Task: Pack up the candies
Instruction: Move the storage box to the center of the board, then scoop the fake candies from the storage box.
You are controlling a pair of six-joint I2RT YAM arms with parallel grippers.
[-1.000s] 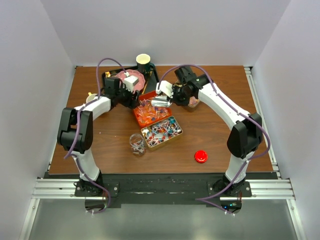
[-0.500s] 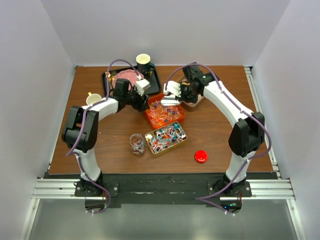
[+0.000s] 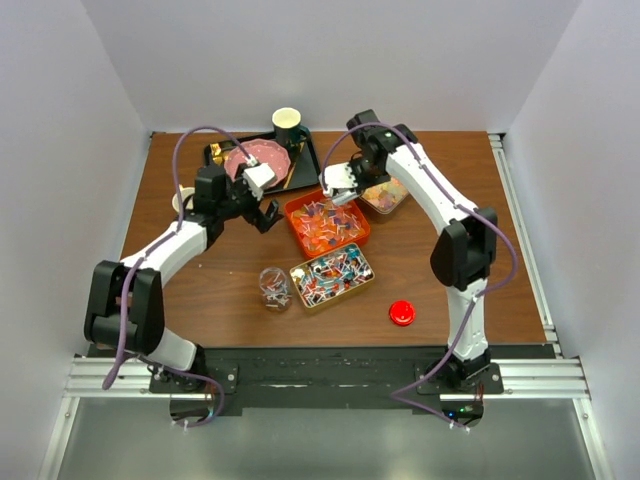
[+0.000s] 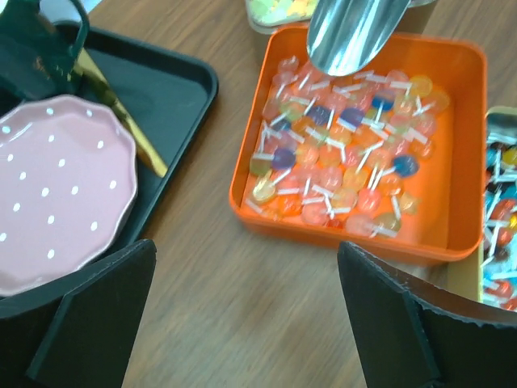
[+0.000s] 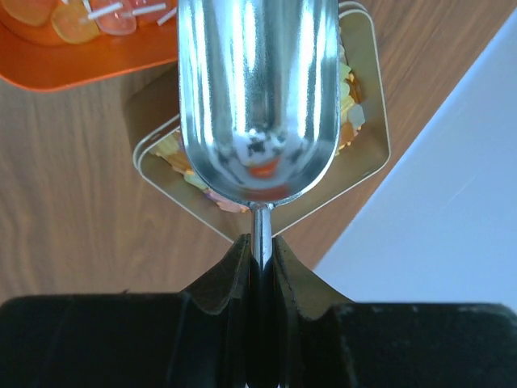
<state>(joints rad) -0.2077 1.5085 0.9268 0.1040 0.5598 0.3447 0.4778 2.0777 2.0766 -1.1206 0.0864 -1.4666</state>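
Candies on short sticks point(image 3: 325, 225) fill an orange tray point(image 3: 300, 203), which also shows in the left wrist view point(image 4: 250, 174). Small wrapped candies point(image 3: 328, 272) fill a gold tin. Pale gummy candies point(image 3: 386, 193) lie in a second gold tin point(image 5: 367, 158). My right gripper point(image 3: 338, 183) is shut on the handle of a metal scoop point(image 5: 258, 97), held over the gummy tin at the orange tray's far edge. The scoop looks empty. My left gripper point(image 3: 265, 212) is open and empty above bare wood, left of the orange tray, with its fingers point(image 4: 105, 315) wide apart.
A black tray point(image 3: 215, 152) with a pink plate point(image 4: 56, 194) and gold cutlery sits at the back left, a dark mug on its back corner. A glass jar point(image 3: 274, 288) stands left of the wrapped-candy tin. A red lid point(image 3: 402, 313) lies front right. Another cup point(image 3: 180, 197) is far left.
The orange tray slid right. My left gripper rose from its edge and opened wider. My right gripper with the scoop moved slightly toward the back.
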